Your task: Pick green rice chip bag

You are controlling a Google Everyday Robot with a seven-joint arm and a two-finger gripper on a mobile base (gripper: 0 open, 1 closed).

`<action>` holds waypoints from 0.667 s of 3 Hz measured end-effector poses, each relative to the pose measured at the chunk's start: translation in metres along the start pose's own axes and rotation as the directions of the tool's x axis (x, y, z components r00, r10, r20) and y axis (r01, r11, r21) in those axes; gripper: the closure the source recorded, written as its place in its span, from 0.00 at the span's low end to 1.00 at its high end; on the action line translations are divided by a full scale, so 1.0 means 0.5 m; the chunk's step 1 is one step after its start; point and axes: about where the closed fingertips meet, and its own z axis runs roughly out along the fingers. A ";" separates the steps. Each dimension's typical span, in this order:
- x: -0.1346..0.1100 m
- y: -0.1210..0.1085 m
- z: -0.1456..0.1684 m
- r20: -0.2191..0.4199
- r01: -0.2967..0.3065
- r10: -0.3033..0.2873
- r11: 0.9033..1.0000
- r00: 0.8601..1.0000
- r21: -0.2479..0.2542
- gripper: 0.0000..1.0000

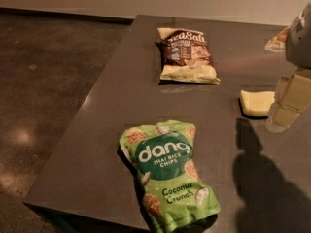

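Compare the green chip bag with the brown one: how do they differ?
Colour: the green rice chip bag is light green with a dark green centre; the brown-and-cream chip bag is brown with cream ends. Place: green lies at the near edge of the table, brown farther back. Both lie flat, label up; the gripper hangs at the right, away from both.

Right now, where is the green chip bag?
In the camera view the green bag lies flat at the table's near edge, nearer than the brown bag; the gripper hangs at the right edge.
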 end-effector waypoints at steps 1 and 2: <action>0.000 0.000 0.000 0.000 0.000 0.000 1.000 1.000 0.000 0.00; -0.017 -0.006 0.001 0.010 0.030 -0.030 1.000 1.000 0.001 0.00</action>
